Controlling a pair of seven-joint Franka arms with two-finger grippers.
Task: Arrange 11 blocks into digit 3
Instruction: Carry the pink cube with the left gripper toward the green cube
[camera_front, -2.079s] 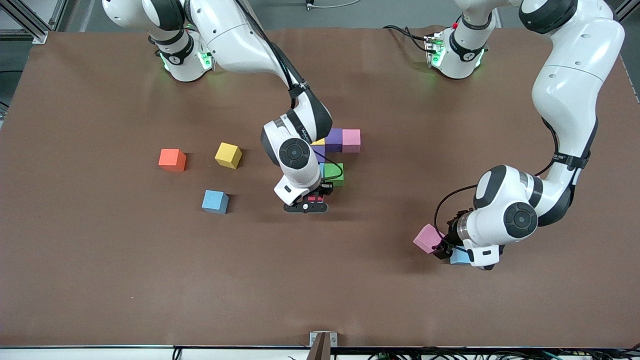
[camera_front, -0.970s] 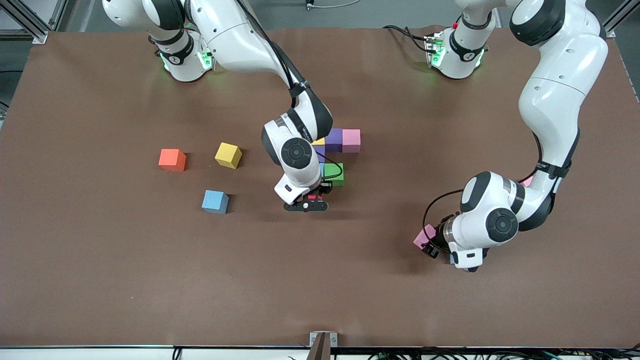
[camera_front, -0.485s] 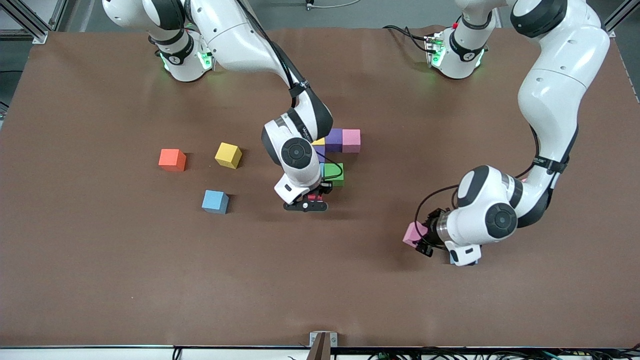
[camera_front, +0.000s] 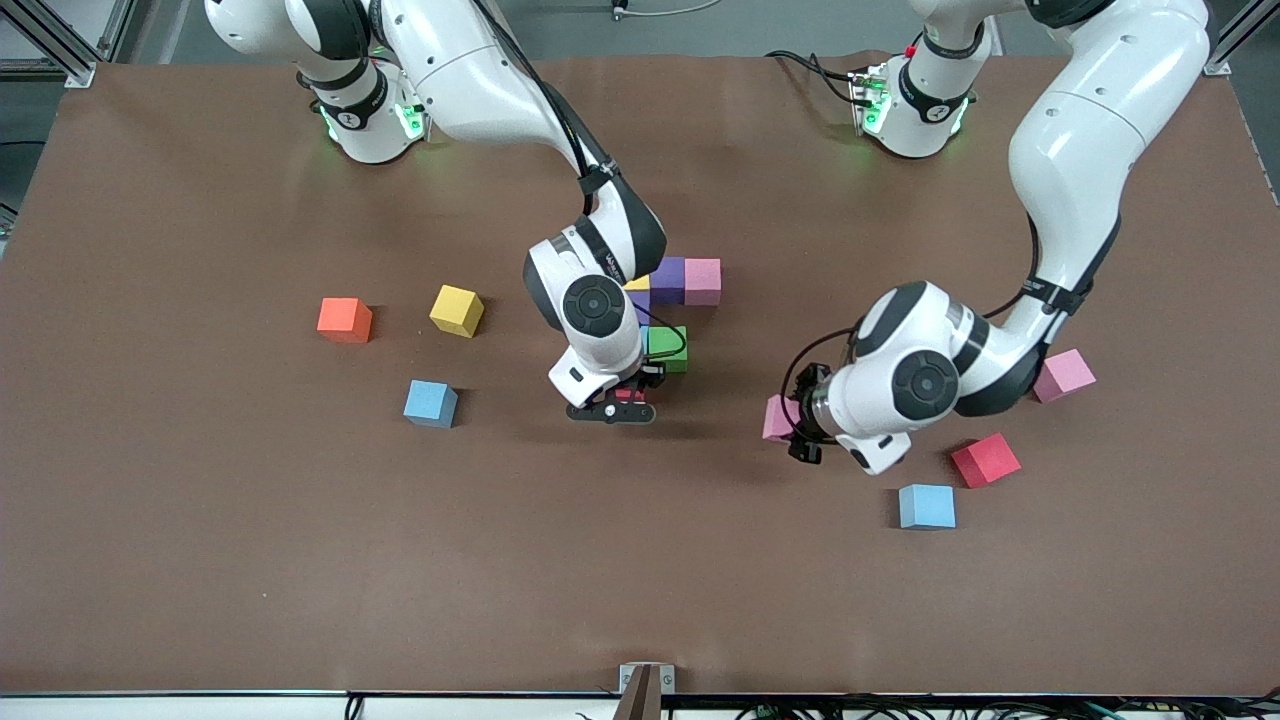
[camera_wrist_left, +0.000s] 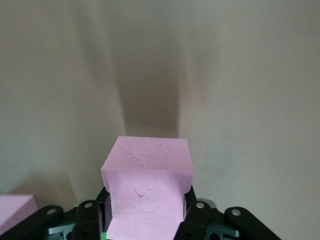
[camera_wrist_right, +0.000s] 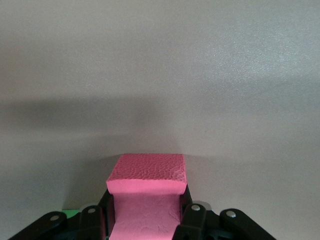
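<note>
Lower right of the front view, you see a light blue block (camera_front: 926, 506) and a red block (camera_front: 986, 460) on the table (camera_front: 200, 550). To their left, your left gripper (camera_front: 792, 432) is clamped on a pink block (camera_front: 776, 419) in the air. At center, your right gripper (camera_front: 612, 405) grips a red cube (camera_wrist_right: 146, 200) just below the cluster's green block (camera_front: 668, 346).

The front camera looks down from high across the table (camera_front: 200, 560), facing both bases; each wrist camera peers close past its own fingers and the block they hold at the tabletop.
</note>
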